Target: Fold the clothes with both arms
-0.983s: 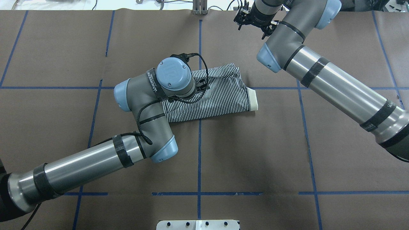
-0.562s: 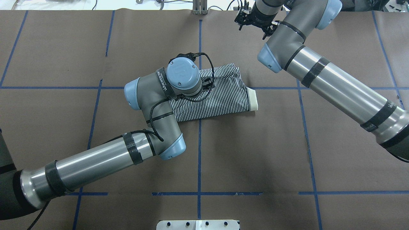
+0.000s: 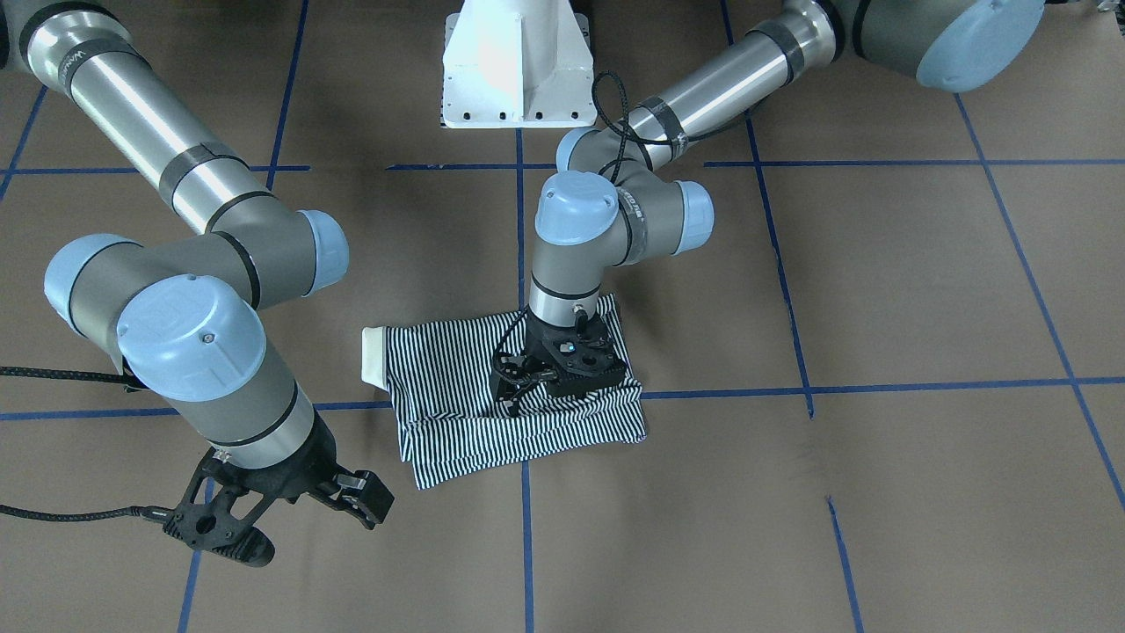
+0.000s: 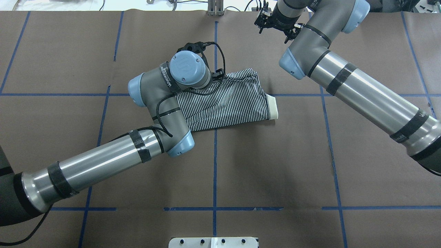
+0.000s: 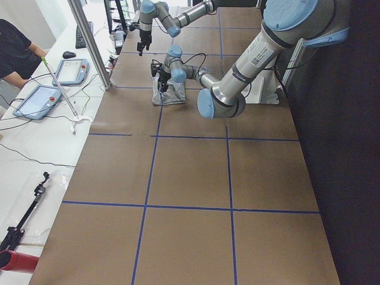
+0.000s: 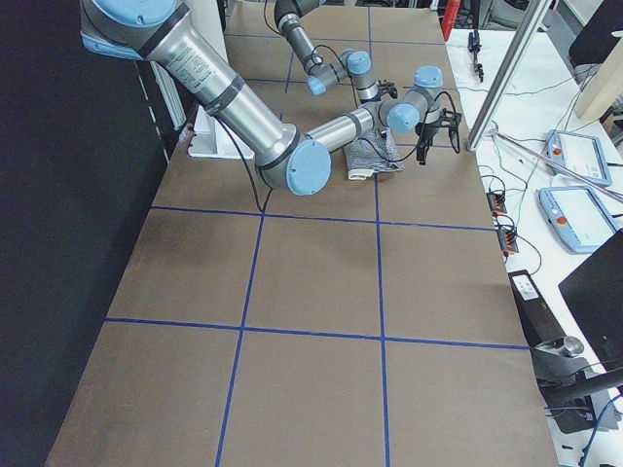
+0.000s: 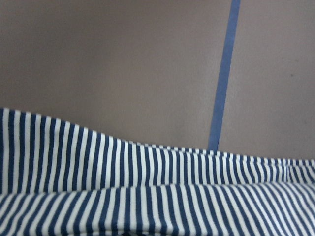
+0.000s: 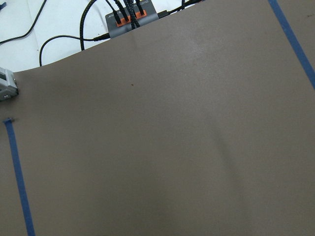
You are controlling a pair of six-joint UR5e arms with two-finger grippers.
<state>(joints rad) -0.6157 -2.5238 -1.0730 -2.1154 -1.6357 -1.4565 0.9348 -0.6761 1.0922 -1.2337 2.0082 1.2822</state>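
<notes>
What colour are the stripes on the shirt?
The shirt has thin navy and white stripes, clearest in the left wrist view.

From the front, the left hand (image 3: 517, 387) sits down in the folds of the striped shirt (image 3: 448, 422). Its fingertips are lost against the striped cloth, so its grip cannot be read. Overhead, the left arm (image 4: 186, 72) covers that hand and the shirt's end. Both side views show them too small.
</notes>
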